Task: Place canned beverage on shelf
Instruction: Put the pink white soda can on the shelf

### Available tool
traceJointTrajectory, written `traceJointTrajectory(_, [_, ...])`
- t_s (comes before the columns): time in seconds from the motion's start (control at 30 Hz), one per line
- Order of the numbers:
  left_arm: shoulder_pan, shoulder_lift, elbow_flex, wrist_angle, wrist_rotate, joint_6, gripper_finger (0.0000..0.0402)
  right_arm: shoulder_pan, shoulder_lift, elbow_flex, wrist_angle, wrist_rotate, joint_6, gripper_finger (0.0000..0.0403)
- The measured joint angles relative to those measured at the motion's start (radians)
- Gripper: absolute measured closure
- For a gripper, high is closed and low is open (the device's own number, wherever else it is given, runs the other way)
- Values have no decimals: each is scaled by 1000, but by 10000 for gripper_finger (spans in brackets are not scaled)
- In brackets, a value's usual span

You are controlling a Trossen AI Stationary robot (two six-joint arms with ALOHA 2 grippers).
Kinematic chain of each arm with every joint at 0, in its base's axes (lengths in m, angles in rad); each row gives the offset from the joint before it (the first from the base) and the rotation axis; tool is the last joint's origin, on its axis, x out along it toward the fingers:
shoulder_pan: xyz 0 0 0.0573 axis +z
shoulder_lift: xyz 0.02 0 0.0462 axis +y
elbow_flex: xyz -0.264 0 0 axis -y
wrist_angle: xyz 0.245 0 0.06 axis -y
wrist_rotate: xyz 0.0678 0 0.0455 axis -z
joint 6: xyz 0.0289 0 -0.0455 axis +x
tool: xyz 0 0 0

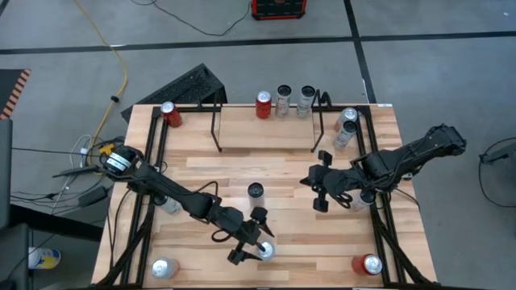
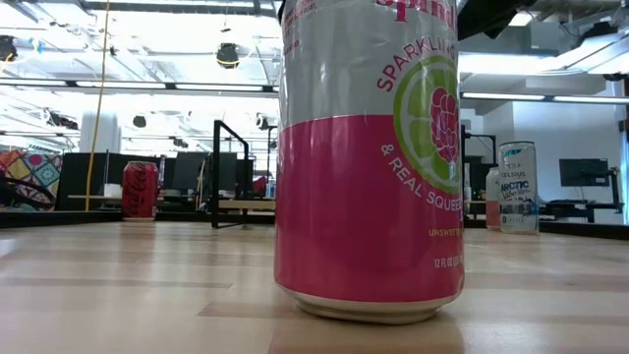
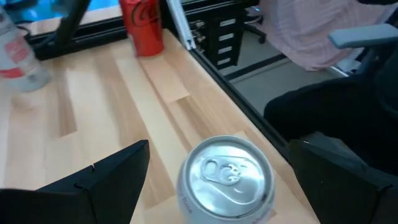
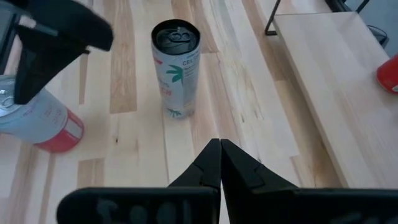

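Your left gripper (image 1: 256,246) straddles, fingers spread, the upright pink-and-silver sparkling-water can (image 2: 371,157), silver-topped, at the table's near edge; right gripper (image 1: 320,187) pressed together, mid-table.

Silver can top (image 3: 227,177) between spread fingers (image 3: 102,180)

I see the pink-and-silver sparkling-water can (image 1: 264,250) upright near the table's front edge, top unopened; the shelf (image 1: 266,129), its light wood board holding three cans, stands at the far edge.
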Motion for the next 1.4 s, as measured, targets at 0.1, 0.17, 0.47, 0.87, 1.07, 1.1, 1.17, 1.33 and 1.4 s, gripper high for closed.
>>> traceJointTrajectory(0.1, [-1,13,-2,5,-5,2,33,0,0,0,1,19,-7,374])
traceJointTrajectory(0.17, [0,32,-1,33,-2,-8,33,0,0,0,3,20,-9,374])
traceJointTrajectory(0.47, [4,99,1,82,22,-43,33,-1,0,0,6,20,-11,374])
traceJointTrajectory(0.87, [5,120,-1,82,28,-80,33,-1,0,0,16,21,-11,374])
traceJointTrajectory(1.07, [5,120,-1,52,28,-85,51,0,0,0,17,24,-13,374])
traceJointTrajectory(1.1, [5,120,-1,55,29,-84,60,0,0,0,16,24,-13,374])
traceJointTrajectory(1.17, [5,120,-1,57,29,-78,84,-1,0,0,17,24,-14,374])
traceJointTrajectory(1.33, [5,119,-1,57,31,-77,124,0,0,0,17,24,-18,374])
traceJointTrajectory(1.4, [6,114,-1,57,33,-76,124,0,0,0,17,24,-18,374])
